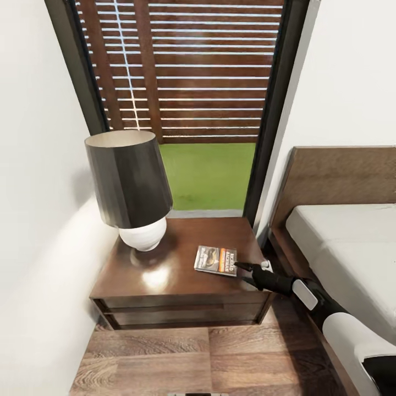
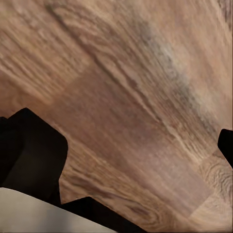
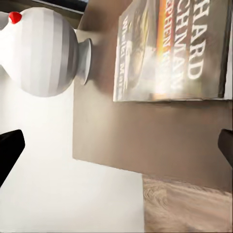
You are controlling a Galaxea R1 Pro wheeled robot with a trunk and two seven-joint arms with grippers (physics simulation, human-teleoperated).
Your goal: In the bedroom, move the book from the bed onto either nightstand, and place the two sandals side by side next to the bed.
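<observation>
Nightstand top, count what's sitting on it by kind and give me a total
Lamps: 1, the lamp at the back left of the nightstand.
Books: 1, the book lying flat near the front right.
Total: 2.

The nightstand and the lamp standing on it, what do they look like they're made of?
The nightstand looks like dark brown wood with a glossy finish: its top mirrors the lamp's base as a bright patch. The lamp seems to have a white ceramic or glazed base, smooth and faintly ribbed, under a dark shade that could be fabric or plastic; the render leaves that open.
</observation>
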